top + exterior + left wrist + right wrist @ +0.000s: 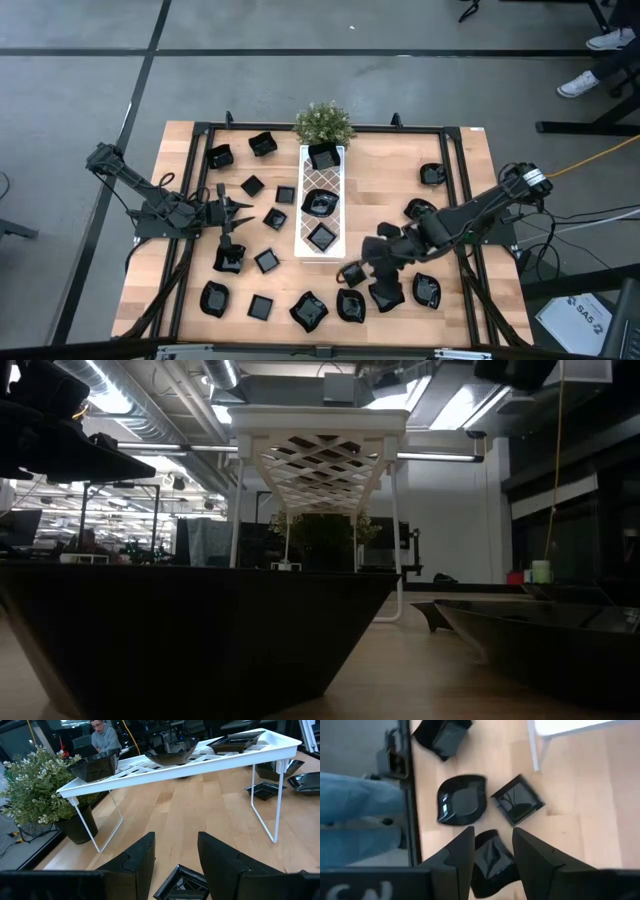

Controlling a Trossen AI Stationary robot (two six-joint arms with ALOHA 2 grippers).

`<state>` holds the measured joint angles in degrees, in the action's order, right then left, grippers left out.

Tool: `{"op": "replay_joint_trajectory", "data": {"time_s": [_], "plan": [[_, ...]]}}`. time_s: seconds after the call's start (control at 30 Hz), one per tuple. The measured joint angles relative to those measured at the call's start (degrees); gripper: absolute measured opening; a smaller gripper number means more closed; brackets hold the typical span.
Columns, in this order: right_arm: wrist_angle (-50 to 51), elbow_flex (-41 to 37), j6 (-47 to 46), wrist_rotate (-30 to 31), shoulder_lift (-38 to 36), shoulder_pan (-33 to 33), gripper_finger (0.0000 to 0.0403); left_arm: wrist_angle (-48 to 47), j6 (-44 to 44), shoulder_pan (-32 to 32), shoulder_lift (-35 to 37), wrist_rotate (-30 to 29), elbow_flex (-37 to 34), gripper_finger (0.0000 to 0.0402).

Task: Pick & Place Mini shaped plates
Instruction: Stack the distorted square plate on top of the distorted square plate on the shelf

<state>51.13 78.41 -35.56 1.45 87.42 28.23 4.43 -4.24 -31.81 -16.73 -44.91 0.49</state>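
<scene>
Left gripper sits over the table's left half, fingers spread, nothing pinched; a square black plate lies just below and between them. Mini shaped plates are scattered over the wooden table. Centre: white lattice tray carries three plates (potted plant at its far end). Right gripper hovers high near the front edge, fingers apart, a small black plate on the table well below them, nothing gripped.
</scene>
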Motion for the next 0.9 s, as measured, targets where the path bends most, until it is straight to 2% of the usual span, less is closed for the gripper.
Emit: {"op": "replay_joint_trajectory", "data": {"time_s": [0.17, 0.6, 0.77, 0.9], "plan": [[0.0, 0.0, 3.6, 0.9, 0.0, 4.3, 0.0133, 0.0, 0.0, 0.0, 0.0, 0.0, 0.0, 0.0143], [3.4, 0.0, 3.3, -1.0, -0.1, 13.3, 0.0133, 0.0, 0.0, 0.0, 0.0, 0.0, 0.0, 0.0143], [4.3, 0.0, 9.3, -0.9, 0.3, 16.8, 0.0133, 0.0, 0.0, 0.0, 0.0, 0.0, 0.0, 0.0143], [4.3, 0.0, 12.0, 3.5, 1.7, 19.0, 0.0133, 0.0, 0.0, 0.0, 0.0, 0.0, 0.0, 0.0143]]}}
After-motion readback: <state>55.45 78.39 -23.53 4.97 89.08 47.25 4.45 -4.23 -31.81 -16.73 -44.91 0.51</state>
